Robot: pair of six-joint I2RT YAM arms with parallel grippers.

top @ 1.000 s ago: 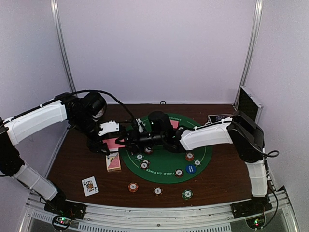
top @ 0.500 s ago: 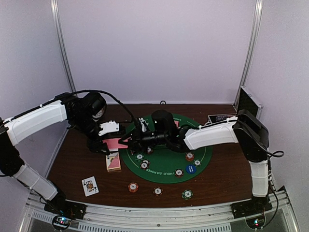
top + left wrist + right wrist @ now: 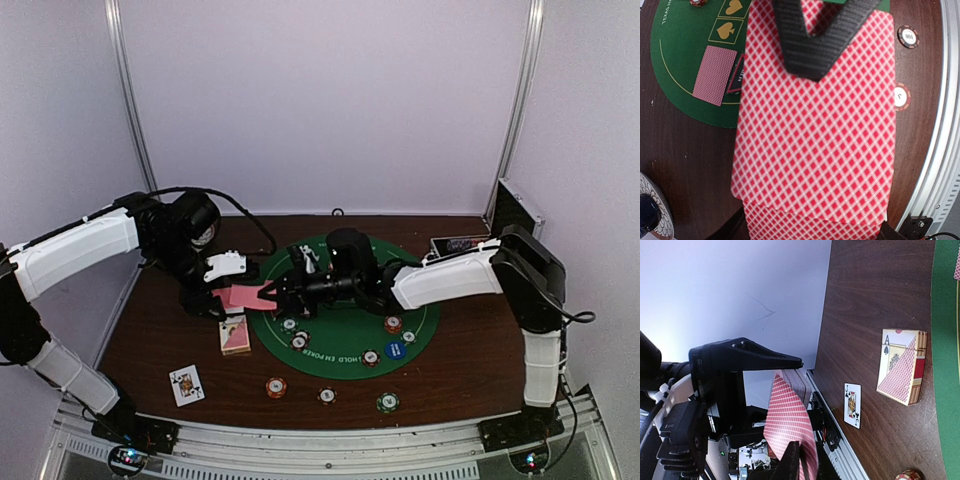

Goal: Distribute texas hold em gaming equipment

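Note:
My left gripper [image 3: 214, 293] is shut on a deck of red-backed playing cards [image 3: 815, 222], held above the table's left side. My right gripper [image 3: 279, 293] is shut on the top card [image 3: 246, 296], pinching its far edge; the card [image 3: 790, 420] bows between the two grippers and fills the left wrist view [image 3: 815, 135]. The right gripper's black finger [image 3: 807, 47] crosses that card. One face-down card [image 3: 715, 75] lies on the green mat [image 3: 345, 335] beside a red triangle [image 3: 737, 77]. Striped chips [image 3: 299, 341] and a blue disc [image 3: 396, 350] lie on the mat.
A card box [image 3: 235, 334] lies left of the mat. A face-up jack [image 3: 186, 384] lies near the front left. Three chips [image 3: 327, 395] sit along the front. The chip case [image 3: 512, 212] stands open at the back right. A patterned plate [image 3: 652, 217] shows under the left gripper.
My right gripper has pulled back to the right, drawing the top card partway off the deck. The pink card now shows between the two grippers. The left arm has stayed still.

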